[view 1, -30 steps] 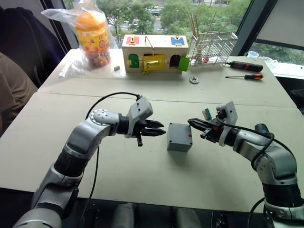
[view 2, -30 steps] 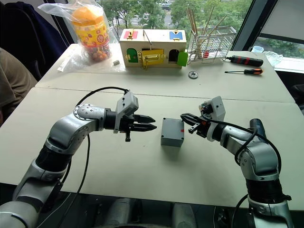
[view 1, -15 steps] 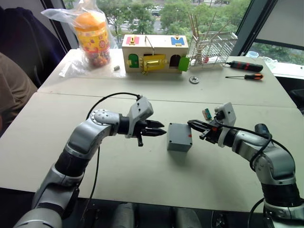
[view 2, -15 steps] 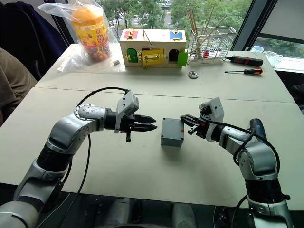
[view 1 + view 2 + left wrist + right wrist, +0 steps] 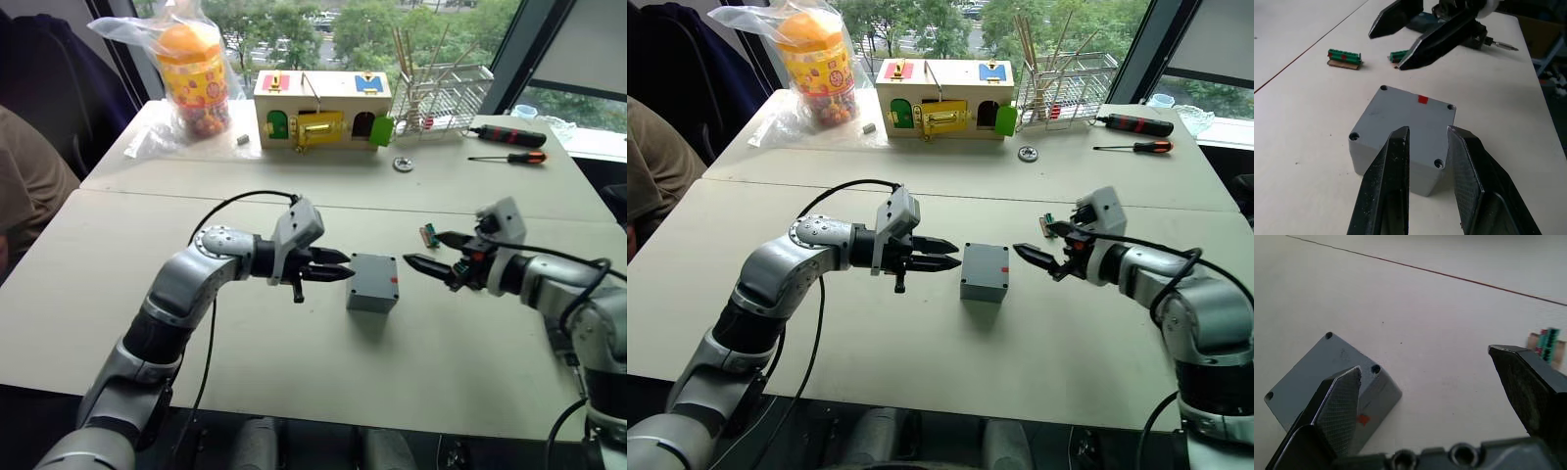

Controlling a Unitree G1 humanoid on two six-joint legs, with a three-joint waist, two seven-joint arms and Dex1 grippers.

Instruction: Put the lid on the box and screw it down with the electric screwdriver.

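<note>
The grey box (image 5: 372,282) stands mid-table with a red mark on the side toward my right arm. Its flat top has a screw hole at each corner and looks like the lid (image 5: 1403,117) seated on it; I make out no seam. My left gripper (image 5: 345,272) is just left of the box, level with its top, open a little with nothing between the fingers. My right gripper (image 5: 421,247) hangs wide open and empty a short way right of the box. Beyond the right gripper lies the electric screwdriver (image 5: 1479,40), black with its thin bit showing, mostly hidden.
Small green terminal pieces (image 5: 1344,57) lie beside the right gripper. At the back stand a wooden box with coloured doors (image 5: 323,108), a bagged snack jar (image 5: 193,73), a wire rack (image 5: 441,93) and two hand screwdrivers (image 5: 505,135). A person sits at the left edge (image 5: 24,186).
My right gripper went from shut to wide open and drew back to the right, away from the box. The left gripper edged slightly closer to the box.
</note>
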